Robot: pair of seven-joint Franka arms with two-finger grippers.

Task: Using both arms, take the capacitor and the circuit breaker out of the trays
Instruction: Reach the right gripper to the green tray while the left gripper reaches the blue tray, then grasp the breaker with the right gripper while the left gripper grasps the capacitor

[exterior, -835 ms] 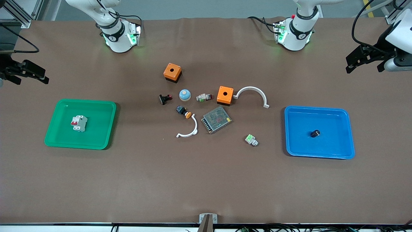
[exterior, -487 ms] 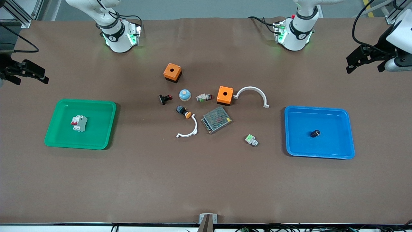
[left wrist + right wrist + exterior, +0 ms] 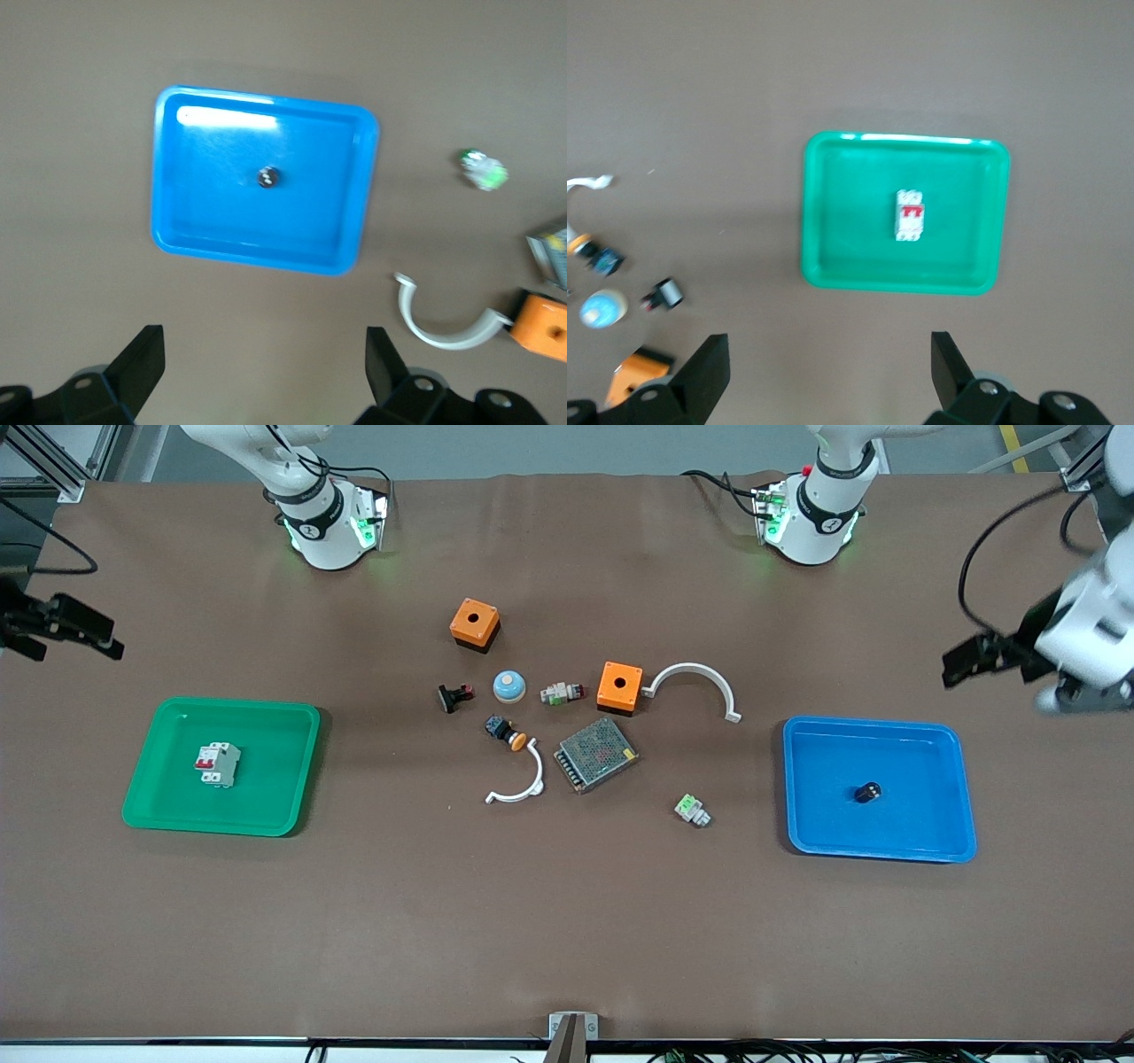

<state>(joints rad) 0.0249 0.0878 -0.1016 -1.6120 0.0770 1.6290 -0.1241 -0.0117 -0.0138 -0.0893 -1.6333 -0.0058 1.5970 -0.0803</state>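
The capacitor (image 3: 867, 791), a tiny black cylinder, lies in the blue tray (image 3: 939, 841) toward the left arm's end of the table; it also shows in the left wrist view (image 3: 268, 177). The breaker (image 3: 218, 764), a light-grey block with red levers, lies in the green tray (image 3: 283, 726) toward the right arm's end; it also shows in the right wrist view (image 3: 910, 215). My left gripper (image 3: 957, 666) is open and empty, up in the air beside the blue tray (image 3: 204, 252). My right gripper (image 3: 106, 645) is open and empty, up above the table beside the green tray (image 3: 833, 266).
Between the trays lie two orange boxes (image 3: 475, 623) (image 3: 619, 685), a metal mesh box (image 3: 595, 754), two white curved pieces (image 3: 695, 682) (image 3: 518, 784), a green-and-white connector (image 3: 692, 810), a blue dome (image 3: 509, 685), a black-and-red clip (image 3: 454, 696) and an orange-capped button (image 3: 507, 732).
My left arm has swung so its gripper now hangs closer to the blue tray. My right gripper has drifted slightly outward. The capacitor and breaker have not moved.
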